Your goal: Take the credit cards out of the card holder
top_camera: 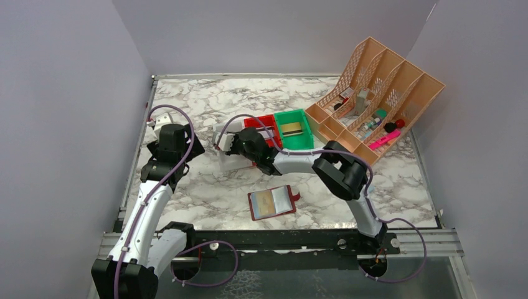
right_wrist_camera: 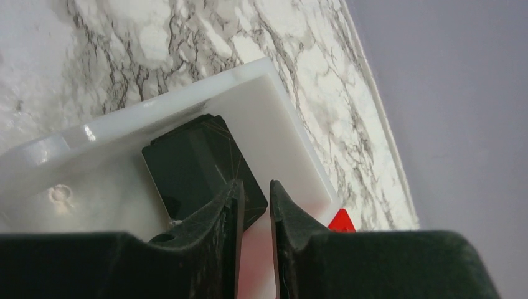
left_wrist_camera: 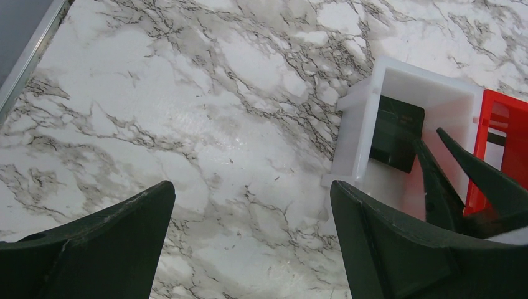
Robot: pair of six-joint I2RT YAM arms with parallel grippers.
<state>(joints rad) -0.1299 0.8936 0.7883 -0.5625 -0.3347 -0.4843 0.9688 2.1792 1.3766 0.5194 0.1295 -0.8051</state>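
R gripper (right_wrist_camera: 254, 190) over white bin (right_wrist_camera: 280, 118), jaws slightly apart, empty; black credit card (right_wrist_camera: 187, 162) flat on bin floor, prob its drop spot. L gripper (left_wrist_camera: 252, 187) wide open, idle left of bin; card holder (top_camera: 272, 203) open, well nearside of bin.

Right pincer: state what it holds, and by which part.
Nothing: the right pincer is slightly open, gap empty; the black card lies in the white bin.

no legible txt or nos., black card (right_wrist_camera: 187, 165) face unreadable, organizer (top_camera: 408, 71) items too small
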